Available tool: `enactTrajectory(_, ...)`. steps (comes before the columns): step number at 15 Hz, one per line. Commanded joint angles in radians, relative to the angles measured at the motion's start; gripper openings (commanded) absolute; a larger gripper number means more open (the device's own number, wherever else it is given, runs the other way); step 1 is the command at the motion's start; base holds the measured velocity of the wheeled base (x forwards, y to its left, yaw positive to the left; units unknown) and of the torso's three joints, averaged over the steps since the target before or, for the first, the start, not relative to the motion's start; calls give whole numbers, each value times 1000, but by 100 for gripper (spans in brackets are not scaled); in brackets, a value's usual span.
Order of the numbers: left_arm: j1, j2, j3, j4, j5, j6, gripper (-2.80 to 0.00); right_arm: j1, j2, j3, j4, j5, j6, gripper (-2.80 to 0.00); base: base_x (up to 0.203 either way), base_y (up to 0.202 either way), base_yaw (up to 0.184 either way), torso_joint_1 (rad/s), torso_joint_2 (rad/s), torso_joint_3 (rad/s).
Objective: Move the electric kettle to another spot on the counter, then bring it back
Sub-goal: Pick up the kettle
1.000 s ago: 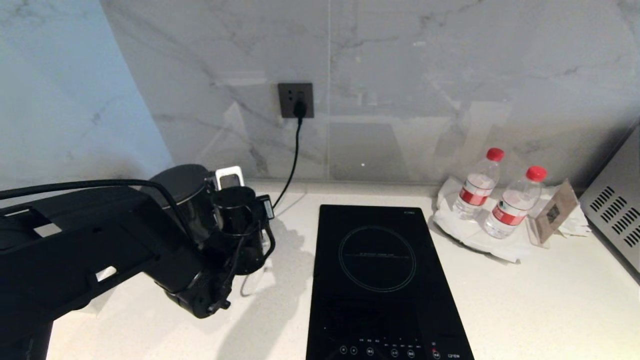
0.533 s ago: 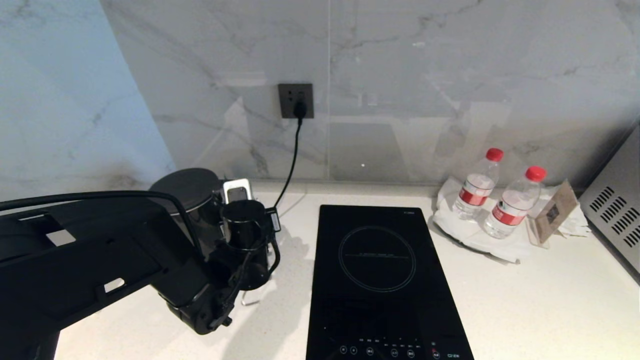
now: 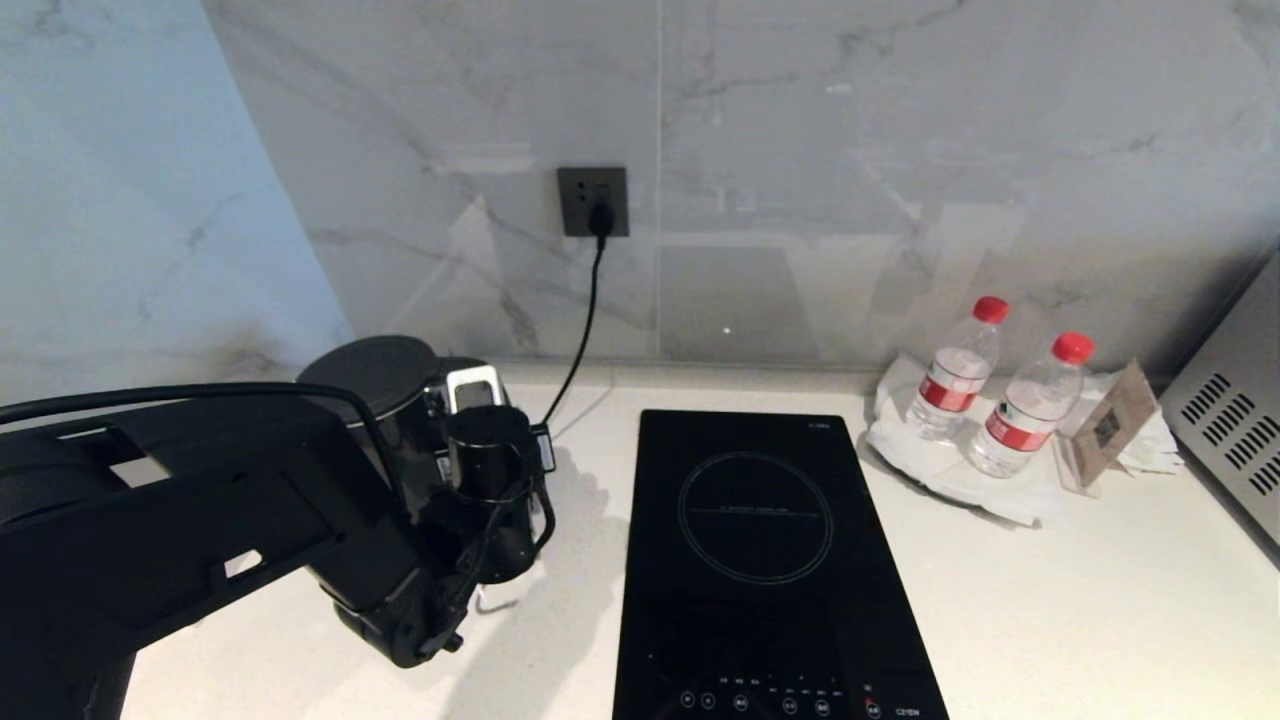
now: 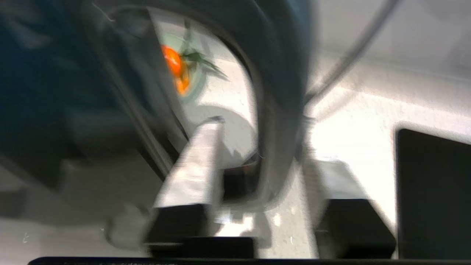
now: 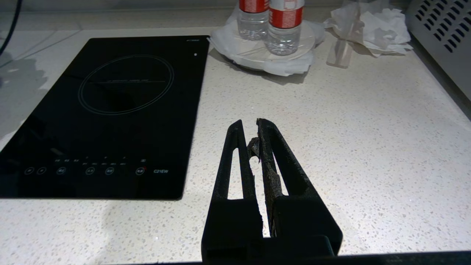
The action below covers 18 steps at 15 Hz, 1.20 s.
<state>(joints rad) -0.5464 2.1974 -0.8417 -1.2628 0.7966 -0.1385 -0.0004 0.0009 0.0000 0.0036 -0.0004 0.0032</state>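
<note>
The left arm reaches in from the left side of the head view, its dark links slanting forward and its wrist bent toward the back wall. Its left end effector [image 4: 257, 162] stands with the two fingers [image 4: 195, 173] parted, a clear gap between them; the wrist picture is blurred. The right end effector [image 5: 256, 127] hangs high over the counter [image 5: 368, 154], out of the head view, its two black fingers pressed together at the tips.

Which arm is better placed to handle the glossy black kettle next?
The left. Its gripper straddles the glossy black kettle's loop handle, jaws apart. The right gripper hangs shut over white speckled counter past the black glass hob.
</note>
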Motion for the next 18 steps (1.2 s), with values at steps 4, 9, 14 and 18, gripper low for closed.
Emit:
enactTrajectory(4, -6, -27, 7, -14, 5, -11, 0, 0, 1, 0, -1, 0, 0, -280, 0, 0, 0, 0, 0, 0)
enactTrajectory(9, -31, -62, 61, -11, 32, -61, 0, 0, 1, 0, -1, 0, 0, -280, 0, 0, 0, 0, 0, 0)
enactTrajectory(14, -89, -22, 72, -10, 69, -93, 0, 0, 1, 0, -1, 0, 0, -280, 0, 0, 0, 0, 0, 0)
enactTrajectory(18, -109, -7, 82, -12, 95, -108, 0, 0, 1, 0, -1, 0, 0, -280, 0, 0, 0, 0, 0, 0)
